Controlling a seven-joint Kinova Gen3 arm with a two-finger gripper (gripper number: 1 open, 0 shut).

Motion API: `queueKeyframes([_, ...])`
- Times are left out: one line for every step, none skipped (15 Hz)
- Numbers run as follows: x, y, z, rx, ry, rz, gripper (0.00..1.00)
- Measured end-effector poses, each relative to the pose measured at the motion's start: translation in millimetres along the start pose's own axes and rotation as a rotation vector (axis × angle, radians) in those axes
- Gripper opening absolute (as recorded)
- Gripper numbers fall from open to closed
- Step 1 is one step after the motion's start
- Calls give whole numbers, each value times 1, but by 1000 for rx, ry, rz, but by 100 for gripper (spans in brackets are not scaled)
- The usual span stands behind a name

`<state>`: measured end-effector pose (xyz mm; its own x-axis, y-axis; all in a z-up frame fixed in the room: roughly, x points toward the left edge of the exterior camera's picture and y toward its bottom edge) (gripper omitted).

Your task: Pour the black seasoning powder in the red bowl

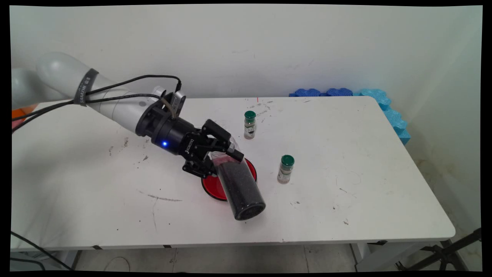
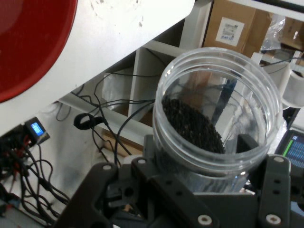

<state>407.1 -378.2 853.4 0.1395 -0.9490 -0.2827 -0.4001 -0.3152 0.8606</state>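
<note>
Closest to the camera in the main view, a clear plastic jar (image 1: 240, 184) partly filled with fine black granules hangs tilted above the white counter (image 1: 365, 200), its closed base pointing down toward the counter's near edge and its open mouth raised toward the arm. A black two-finger end effector (image 1: 219, 156) is clamped around the jar near its open rim, 1 finger on each side. The end effector sits at the tip of a white robot arm (image 1: 115, 104) that reaches in from the left, with black cables (image 1: 115, 86) running along it.

Beneath and behind the jar, a round red plate (image 1: 215, 188) lies flat on the counter, partly hidden by the jar and the end effector. Beyond it stand 2 small upright spice bottles with green caps: 1 (image 1: 250, 124) farther back near the middle of the counter, the other (image 1: 286, 169) to the right of the plate, apart from it. Blue foam pieces (image 1: 384, 105) line the counter's far right corner against the wall.

From the hand view, the jar's (image 2: 216, 118) open mouth faces the camera, with the black granules piled against its lower wall. The end effector's fingers (image 2: 247, 142) press the jar from both sides. Part of the red plate (image 2: 28, 42) fills the upper left corner, resting on the white counter (image 2: 123, 28). Past the counter's edge, tangled cables and cardboard boxes are visible.
</note>
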Motion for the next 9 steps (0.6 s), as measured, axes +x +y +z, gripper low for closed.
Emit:
queueKeyframes([1, 0, 0, -3, -2, -21, 0])
queueKeyframes([1, 0, 1, -6, -3, -34, 0])
queueKeyframes([1, -1, 1, -9, -6, -53, 0])
queueKeyframes([2, -1, 1, -13, -9, -76, 0])
queueKeyframes([2, -1, 2, -16, -10, -95, 0])
queueKeyframes([3, -1, 2, -20, -11, -115, 0])
queueKeyframes([3, -2, 2, -22, -13, -130, 0])
queueKeyframes([3, -2, 2, -24, -14, -145, 0])
queueKeyframes([3, -2, 3, -25, -16, -159, 0])
